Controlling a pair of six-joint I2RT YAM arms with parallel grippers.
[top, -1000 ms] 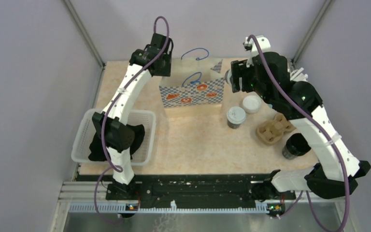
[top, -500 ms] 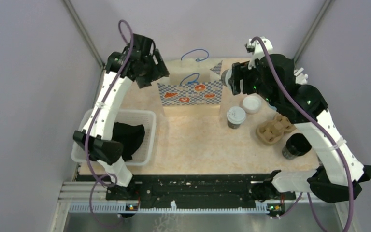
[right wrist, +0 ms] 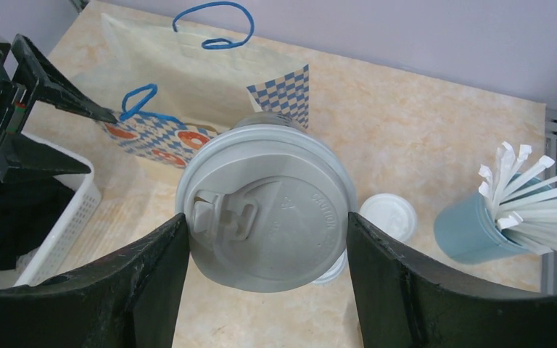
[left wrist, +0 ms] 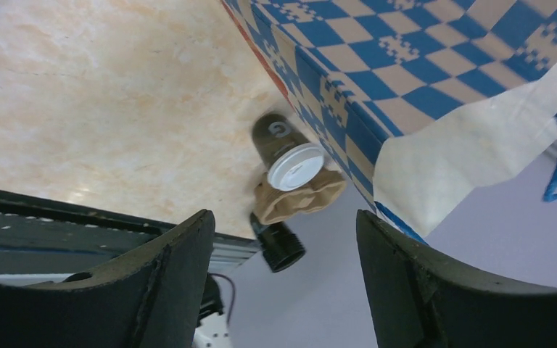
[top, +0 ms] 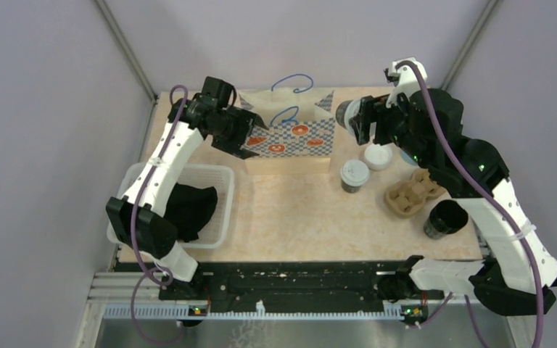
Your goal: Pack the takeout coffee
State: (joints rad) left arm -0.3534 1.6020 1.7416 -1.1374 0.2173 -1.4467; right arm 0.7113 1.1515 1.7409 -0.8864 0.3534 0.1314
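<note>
My right gripper is shut on a takeout coffee cup, its pale grey lid filling the gap between the fingers. In the top view this cup hangs just right of the checkered paper bag. A second takeout coffee cup stands on the table in front of the bag's right end, and it also shows in the left wrist view. My left gripper is open at the bag's left front corner. Nothing sits between its fingers.
A loose white lid, a cardboard cup carrier and a larger black lidless cup lie right of the bag. A blue cup of straws stands at far right. A white basket with dark cloth sits front left.
My left arm swung from behind the bag down to its left front corner, and its jaws opened wider. The right arm shifted slightly, still holding the cup.
</note>
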